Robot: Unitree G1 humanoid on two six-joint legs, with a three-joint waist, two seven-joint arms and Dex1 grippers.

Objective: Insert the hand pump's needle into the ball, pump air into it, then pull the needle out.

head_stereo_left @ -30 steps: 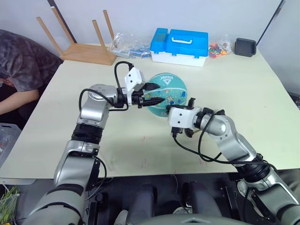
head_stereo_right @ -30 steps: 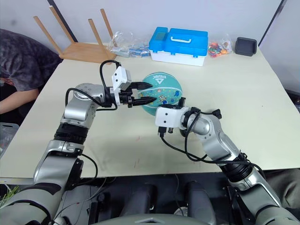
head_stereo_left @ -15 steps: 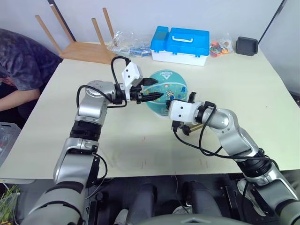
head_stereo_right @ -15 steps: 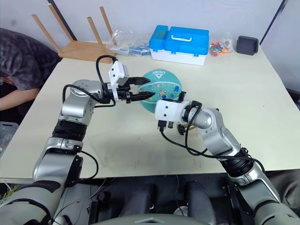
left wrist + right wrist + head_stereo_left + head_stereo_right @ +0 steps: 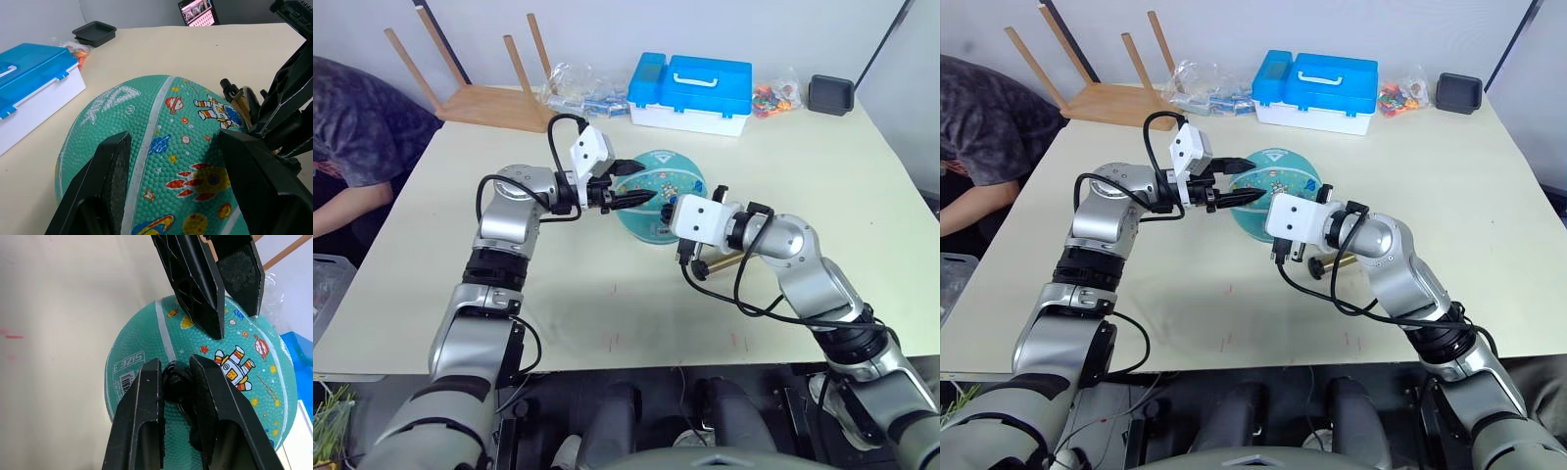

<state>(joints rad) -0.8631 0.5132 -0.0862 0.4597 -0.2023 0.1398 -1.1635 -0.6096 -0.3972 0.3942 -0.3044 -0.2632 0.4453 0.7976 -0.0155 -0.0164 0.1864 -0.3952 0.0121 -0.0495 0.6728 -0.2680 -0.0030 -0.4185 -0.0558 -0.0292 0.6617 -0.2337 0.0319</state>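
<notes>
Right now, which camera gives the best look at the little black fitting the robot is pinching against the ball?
The right wrist view: the needle fitting sits between the right tool fingers, against the ball. In the head views that tool's body covers it. The left wrist view shows the pump's hose end beyond the ball, not the fitting.

Teal-turquoise pebbled rubber ball (image 5: 161,161): white seam stripes, white triangle logo and lettering, white label patch with barcode; prints of an astronaut in white, red and blue, a red-and-yellow rocket, yellow stars, blue and red planets.
Short hand pump with bronze-gold cylinder (image 5: 724,264): black end cap; thin black hose (image 5: 188,413).
Left gripper (image 5: 644,194): black fingers, white wrist housing.
Right gripper (image 5: 175,369): black fingers, white wrist housing.
Flat rectangular table top (image 5: 862,196): pale cream, with small red marks near the front edge.
Plastic box with bright blue lid (image 5: 690,93): white base.
Small square tray (image 5: 828,96): black.
Upturned wooden stool (image 5: 489,93): light natural wood.
</notes>
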